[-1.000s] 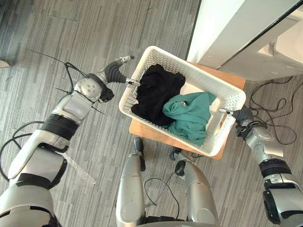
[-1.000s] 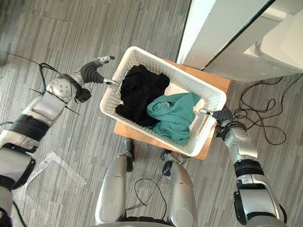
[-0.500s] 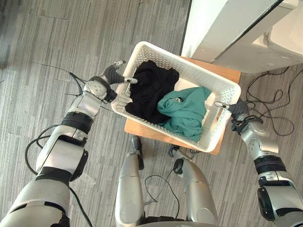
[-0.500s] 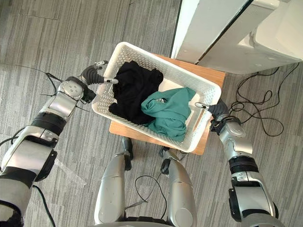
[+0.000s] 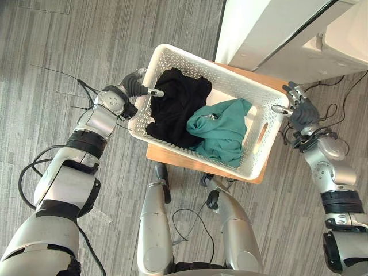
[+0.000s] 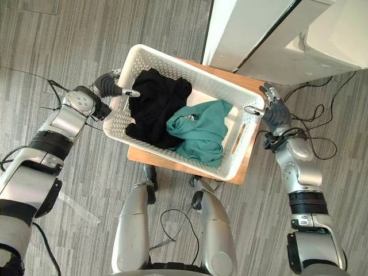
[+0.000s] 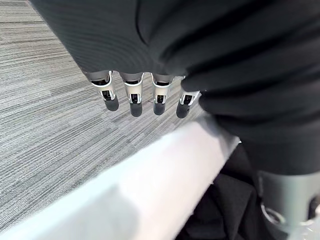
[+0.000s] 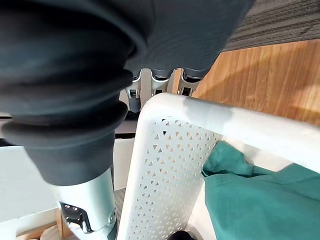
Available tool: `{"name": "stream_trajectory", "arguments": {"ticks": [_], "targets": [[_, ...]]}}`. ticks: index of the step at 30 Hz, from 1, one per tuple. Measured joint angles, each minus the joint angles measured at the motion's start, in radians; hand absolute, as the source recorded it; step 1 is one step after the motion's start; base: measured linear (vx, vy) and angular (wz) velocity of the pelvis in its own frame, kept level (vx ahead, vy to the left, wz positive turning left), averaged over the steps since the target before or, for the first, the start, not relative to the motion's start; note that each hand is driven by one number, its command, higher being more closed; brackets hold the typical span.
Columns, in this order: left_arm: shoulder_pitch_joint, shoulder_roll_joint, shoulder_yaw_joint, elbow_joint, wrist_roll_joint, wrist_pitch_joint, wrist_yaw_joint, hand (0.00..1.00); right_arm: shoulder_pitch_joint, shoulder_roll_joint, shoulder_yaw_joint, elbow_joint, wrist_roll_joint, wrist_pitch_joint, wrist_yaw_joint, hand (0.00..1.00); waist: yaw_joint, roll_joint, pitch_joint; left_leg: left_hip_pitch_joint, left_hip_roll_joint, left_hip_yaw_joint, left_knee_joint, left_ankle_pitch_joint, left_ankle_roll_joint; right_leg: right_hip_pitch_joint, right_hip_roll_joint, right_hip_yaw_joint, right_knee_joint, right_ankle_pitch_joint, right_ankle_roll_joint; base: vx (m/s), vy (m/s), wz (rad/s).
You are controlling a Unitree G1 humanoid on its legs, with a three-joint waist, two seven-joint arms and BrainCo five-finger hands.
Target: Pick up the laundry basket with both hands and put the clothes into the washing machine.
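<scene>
The white laundry basket point(image 5: 233, 80) sits on a small wooden stool point(image 5: 167, 156), which shows past its near side and far corner. Inside the basket a black garment point(image 5: 175, 106) fills the left half and a teal garment point(image 5: 221, 129) lies against it on the right, both below the rim. The left hand point(image 5: 135, 86) is at the basket's left end, open: straight fingers point(image 7: 134, 97) hang outside the wall and the thumb reaches over the rim above the black garment. The right hand point(image 5: 302, 112) is at the basket's right end, also open, its fingers spread outside the wall and its thumb tip at the rim. A white machine point(image 5: 270, 34) stands just behind the basket's far right corner, close over that edge. Grey striped floor point(image 5: 69, 46) lies to the basket's left
</scene>
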Motion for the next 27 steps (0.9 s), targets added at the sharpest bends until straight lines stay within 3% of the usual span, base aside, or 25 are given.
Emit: {"name": "stream_trajectory", "arguments": {"ticks": [12, 25, 26, 27], "targets": [[0.000, 0.024, -0.050, -0.038, 0.042, 0.010, -0.016, 0.00, 0.013, -0.035, 0.153, 0.074, -0.308, 0.079, 0.061, 0.00, -0.008, 0.000, 0.000, -0.004, 0.004, 0.004, -0.005, -0.001, 0.001, 0.001, 0.004, 0.000, -0.011, 0.010, -0.005, 0.00, -0.002, -0.01], [0.025, 0.017, -0.057, -0.039, 0.077, 0.014, 0.002, 0.00, 0.066, 0.071, 0.132, 0.158, -0.321, 0.068, 0.084, 0.00, -0.027, -0.010, -0.006, 0.025, -0.005, -0.002, -0.033, 0.003, -0.003, 0.037, 0.005, -0.009, -0.045, 0.014, -0.011, 0.01, -0.001, 0.02], [0.025, 0.015, -0.057, -0.039, 0.077, 0.014, 0.005, 1.00, 0.067, 0.072, 0.133, 0.159, -0.322, 0.068, 0.084, 0.00, -0.027, -0.010, -0.005, 0.026, -0.005, -0.002, -0.034, 0.003, -0.003, 0.038, 0.005, -0.009, -0.047, 0.015, -0.010, 0.00, 0.000, 0.00], [0.025, 0.013, -0.057, -0.039, 0.077, 0.016, 0.007, 1.00, 0.068, 0.074, 0.135, 0.159, -0.322, 0.068, 0.084, 1.00, -0.027, -0.010, -0.006, 0.026, -0.006, -0.002, -0.034, 0.003, -0.003, 0.039, 0.005, -0.009, -0.048, 0.015, -0.010, 0.00, 0.000, 0.00]]}}
